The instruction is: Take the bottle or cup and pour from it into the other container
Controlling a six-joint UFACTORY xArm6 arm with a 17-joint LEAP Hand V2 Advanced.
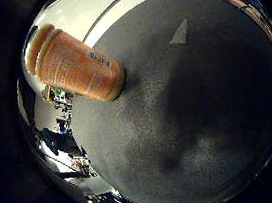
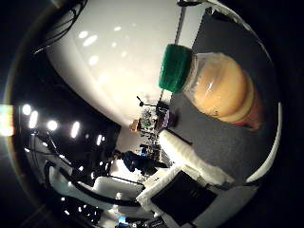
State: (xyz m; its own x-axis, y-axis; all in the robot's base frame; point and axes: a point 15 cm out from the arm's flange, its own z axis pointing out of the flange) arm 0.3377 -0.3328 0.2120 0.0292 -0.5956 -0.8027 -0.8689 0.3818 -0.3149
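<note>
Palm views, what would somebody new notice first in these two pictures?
Most striking is the green-capped bottle of orange-tan liquid, standing on the dark grey table and filling much of the thumb side view, so it sits close to the palm. Next comes the same bottle's orange labelled lower part, in the other view. Part of the white and black hand shows beside the bottle.

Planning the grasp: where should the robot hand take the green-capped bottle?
Grip the bottle round its wide clear body, probably from the side. It stands upright on the dark mat, so its walls are exposed. The green cap is narrower and ribbed; leave it free. The robot hand is beside it, not touching.
</note>
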